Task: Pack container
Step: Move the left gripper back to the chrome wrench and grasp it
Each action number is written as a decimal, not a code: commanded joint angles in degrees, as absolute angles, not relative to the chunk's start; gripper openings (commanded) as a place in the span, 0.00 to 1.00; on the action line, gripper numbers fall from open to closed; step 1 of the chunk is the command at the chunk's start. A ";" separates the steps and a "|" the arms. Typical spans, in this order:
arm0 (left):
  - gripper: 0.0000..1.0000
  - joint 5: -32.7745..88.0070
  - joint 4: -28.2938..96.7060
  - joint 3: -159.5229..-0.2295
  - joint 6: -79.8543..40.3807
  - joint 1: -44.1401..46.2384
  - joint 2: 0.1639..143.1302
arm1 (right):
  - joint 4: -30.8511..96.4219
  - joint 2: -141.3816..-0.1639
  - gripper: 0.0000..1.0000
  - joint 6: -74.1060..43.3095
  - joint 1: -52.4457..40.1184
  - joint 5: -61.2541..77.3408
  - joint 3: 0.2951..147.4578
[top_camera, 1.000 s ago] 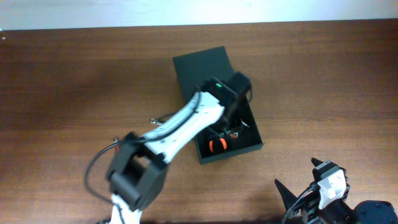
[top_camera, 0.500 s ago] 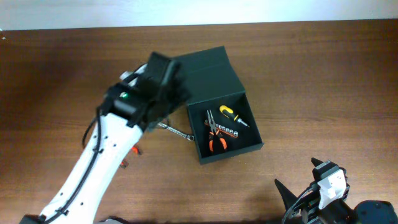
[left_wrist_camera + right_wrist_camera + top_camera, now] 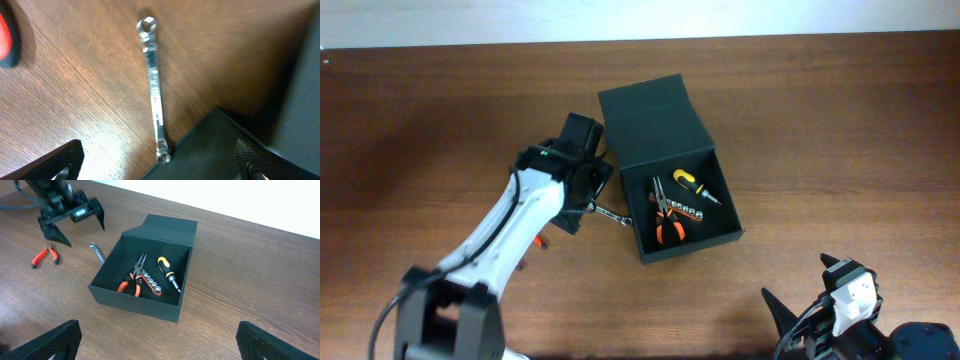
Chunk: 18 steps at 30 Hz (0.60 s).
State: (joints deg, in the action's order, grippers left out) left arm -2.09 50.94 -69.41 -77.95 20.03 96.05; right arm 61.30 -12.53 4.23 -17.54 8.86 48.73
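The container point(image 3: 725, 235) is a dark box with its flap lid point(image 3: 650, 115) folded open. Inside lie orange-handled pliers point(image 3: 667, 226), a yellow-handled screwdriver point(image 3: 695, 187) and a strip of sockets point(image 3: 682, 210). A silver wrench point(image 3: 612, 214) lies on the table against the box's left wall. My left gripper point(image 3: 584, 186) hovers just over it, open and empty. In the left wrist view the wrench point(image 3: 155, 90) lies between the spread fingers point(image 3: 60, 162), its near end at the box's side wall. My right gripper point(image 3: 798, 282) is open and empty, facing the container point(image 3: 135, 302).
Red-handled pliers point(image 3: 46, 256) lie on the table left of the box, partly under my left arm in the overhead view point(image 3: 536, 240); a red handle shows in the left wrist view point(image 3: 7, 35). Bare wooden table surrounds the box.
My left gripper left the box interior, swung out past the box's upper left, then came back down over the wrench beside the box. The right arm has not moved.
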 commanded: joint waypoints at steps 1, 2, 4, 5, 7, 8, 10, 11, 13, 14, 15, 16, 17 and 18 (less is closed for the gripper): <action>0.97 2.50 50.92 -68.82 -81.62 17.96 100.12 | 61.10 -12.25 0.99 3.55 -17.08 8.16 48.82; 0.97 3.55 50.81 -68.82 -81.60 17.19 101.21 | 61.10 -12.25 0.99 3.55 -17.08 8.16 48.82; 0.95 5.04 50.61 -68.82 -81.60 15.94 102.94 | 61.10 -12.25 0.99 3.55 -17.08 8.14 48.82; 0.93 5.54 50.43 -68.82 -81.58 15.44 103.68 | 61.10 -12.25 0.99 3.55 -17.08 8.16 48.82; 0.92 6.31 49.78 -68.82 -81.58 14.72 105.06 | 61.10 -12.25 0.99 3.55 -17.08 8.16 48.82; 0.91 6.52 49.32 -68.82 -81.58 14.44 105.67 | 61.10 -12.25 0.99 3.55 -17.08 8.16 48.82; 0.91 6.87 47.97 -68.82 -81.54 14.17 106.94 | 61.10 -12.25 0.99 3.55 -17.08 8.16 48.82; 0.90 6.98 47.13 -68.82 -81.43 14.13 107.48 | 61.10 -12.25 0.99 3.55 -17.08 8.14 48.82; 0.89 7.77 45.28 -68.82 -81.38 14.09 108.99 | 61.10 -12.25 0.99 3.55 -17.08 8.16 48.82; 0.89 7.97 44.38 -68.82 -81.36 14.09 109.73 | 61.10 -12.25 0.99 3.55 -17.08 8.16 48.82; 0.85 8.38 43.62 -68.82 -81.38 14.09 110.48 | 61.10 -12.25 0.99 3.55 -17.08 8.16 48.82; 0.84 8.84 43.05 -68.82 -81.38 14.09 111.09 | 61.10 -12.25 0.99 3.55 -17.08 8.16 48.82; 0.83 9.26 42.59 -68.84 -81.38 14.06 111.79 | 61.10 -12.25 0.99 3.55 -17.08 8.16 48.82; 0.81 9.56 42.11 -68.86 -81.38 14.09 112.51 | 61.10 -12.25 0.99 3.55 -17.08 8.16 48.82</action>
State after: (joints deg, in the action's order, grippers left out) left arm 7.51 42.74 -69.19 -81.06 14.33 110.32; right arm 61.30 -12.53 4.25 -17.54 8.86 48.73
